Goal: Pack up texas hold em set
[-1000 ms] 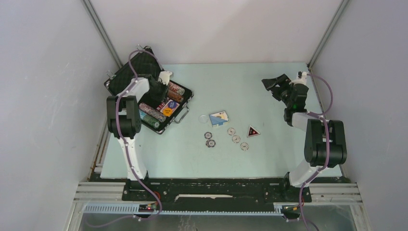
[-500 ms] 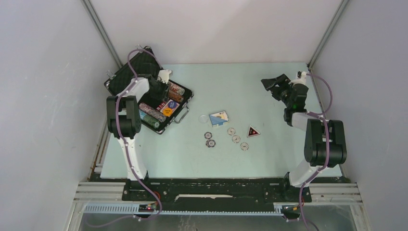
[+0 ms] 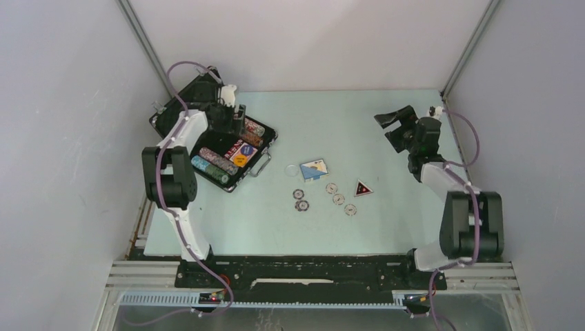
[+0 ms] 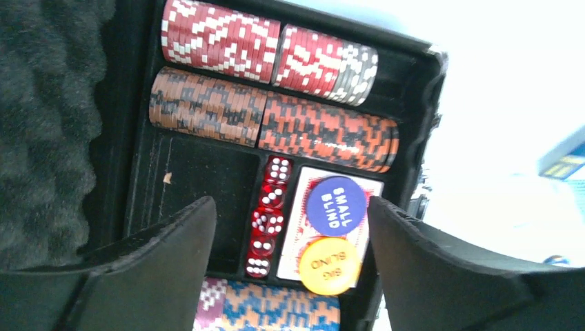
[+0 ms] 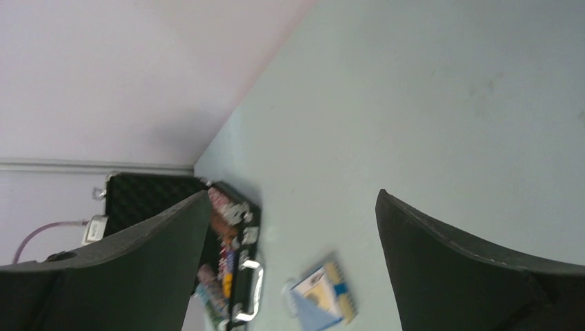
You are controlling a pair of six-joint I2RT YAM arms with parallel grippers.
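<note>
The black case (image 3: 259, 157) lies open at the table's far left, its foam lid (image 3: 187, 96) leaning back. My left gripper (image 3: 229, 124) hovers over the case, open, with nothing between its fingers. In the left wrist view the case (image 4: 141, 172) holds rows of red chips (image 4: 227, 38) and orange chips (image 4: 324, 131), red dice (image 4: 268, 224), and a card deck (image 4: 300, 207) topped by a blue button (image 4: 336, 205) and a yellow button (image 4: 330, 256). My left gripper (image 4: 291, 214) stands wide there. My right gripper (image 3: 390, 127) is raised at the far right, open and empty.
A blue card box (image 3: 314, 167), a clear disc (image 3: 292, 168), two dark chips (image 3: 299, 200), three pale chips (image 3: 339, 198) and a black-and-red triangle (image 3: 363, 187) lie mid-table. The right wrist view shows the case (image 5: 238, 227) and card box (image 5: 321, 293) far off. Walls enclose three sides.
My left gripper has opened wide and drawn back toward the lid, its elbow swinging left. My right gripper opened a little wider and its arm shifted slightly toward the near side.
</note>
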